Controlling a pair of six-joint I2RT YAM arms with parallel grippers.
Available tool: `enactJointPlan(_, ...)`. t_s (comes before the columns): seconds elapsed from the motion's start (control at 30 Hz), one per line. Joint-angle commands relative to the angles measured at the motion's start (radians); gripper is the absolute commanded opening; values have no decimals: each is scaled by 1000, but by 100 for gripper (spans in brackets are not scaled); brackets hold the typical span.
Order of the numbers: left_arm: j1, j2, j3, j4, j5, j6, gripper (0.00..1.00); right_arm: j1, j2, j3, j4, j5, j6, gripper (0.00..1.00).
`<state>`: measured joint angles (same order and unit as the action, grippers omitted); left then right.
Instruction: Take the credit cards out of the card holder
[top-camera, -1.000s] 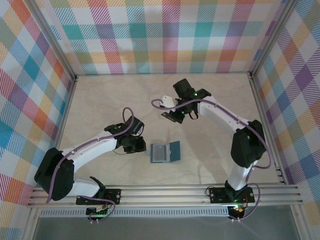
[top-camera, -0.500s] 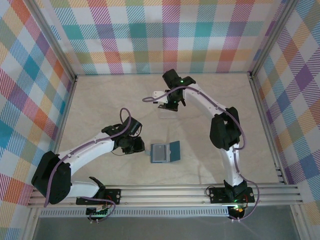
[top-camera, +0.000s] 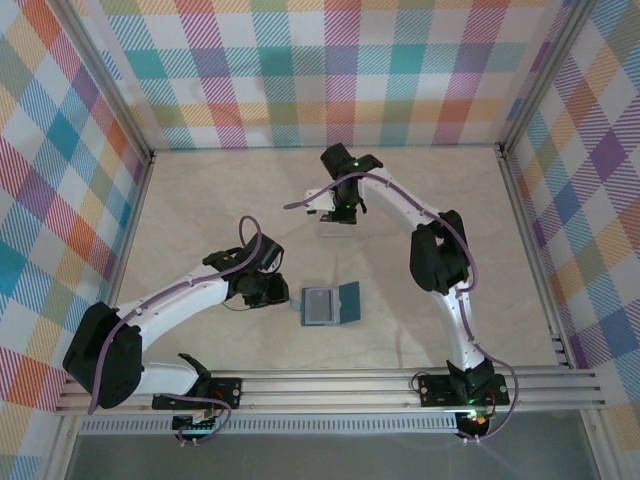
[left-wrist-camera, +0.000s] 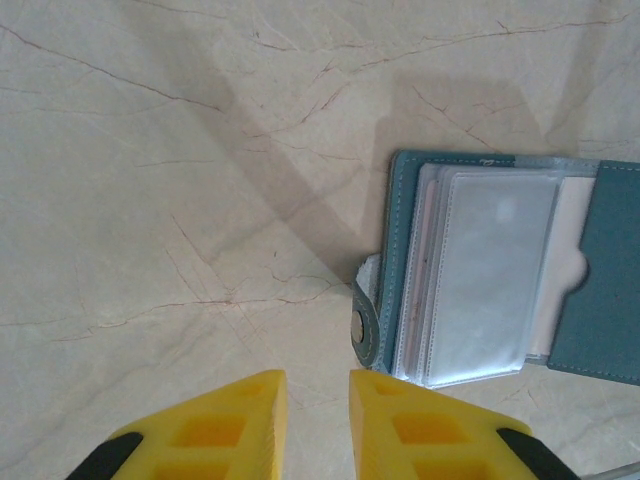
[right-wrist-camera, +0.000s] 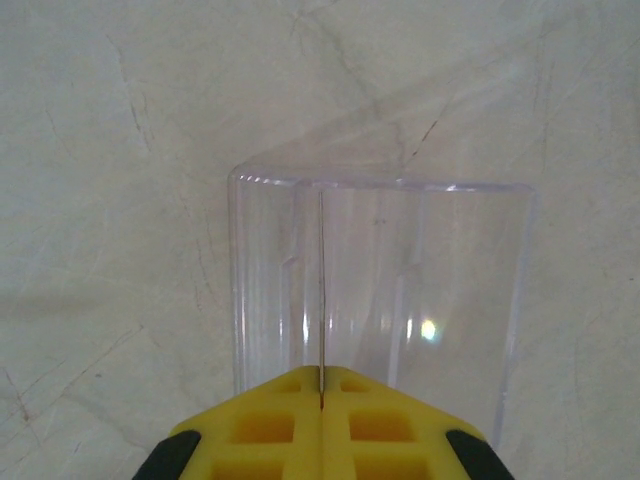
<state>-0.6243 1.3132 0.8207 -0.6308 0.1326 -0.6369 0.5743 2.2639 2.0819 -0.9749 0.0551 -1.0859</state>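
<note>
Card holder, one: teal, lying open and flat on the table, clear sleeves facing up; one side tab with a snap juts from its left edge. Pale card edges show within the sleeve stack in the left wrist view, count not legible. Left gripper, one: just beside the holder's tab side, not touching it, yellow fingers set a narrow gap apart with nothing between them. Clear plastic tray, one: well apart from the holder, beyond it toward the far wall. Right gripper, one: over the tray's near end, well apart from the holder, fingers pressed together on a thin sheet seen edge-on, which looks to be one credit card, standing upright above the tray's interior.
</note>
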Motion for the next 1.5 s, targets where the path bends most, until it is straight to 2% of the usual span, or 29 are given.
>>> enactJointPlan(0.0, 12, 13, 3, -38, 2, -10, 24, -8, 14, 30, -75, 6, -16, 0)
enactJointPlan(0.67, 12, 14, 9, -33, 13, -2, 25, 25, 39, 65, -254, -107, 17, 0)
enactJointPlan(0.9, 14, 20, 13, -35, 10, 2, 25, 23, 80, 125, -260, -102, 14, 16)
enactJointPlan(1.33, 15, 30, 22, -40, 5, 6, 25, 24, 47, 107, -124, -15, 32, 21)
enactJointPlan(1.4, 15, 32, 26, -38, 8, 8, 25, 24, 35, 107, -150, -47, 33, 27)
enactJointPlan(1.47, 15, 32, 27, -38, 7, 8, 25, 24, 21, 95, -170, -73, 34, 36)
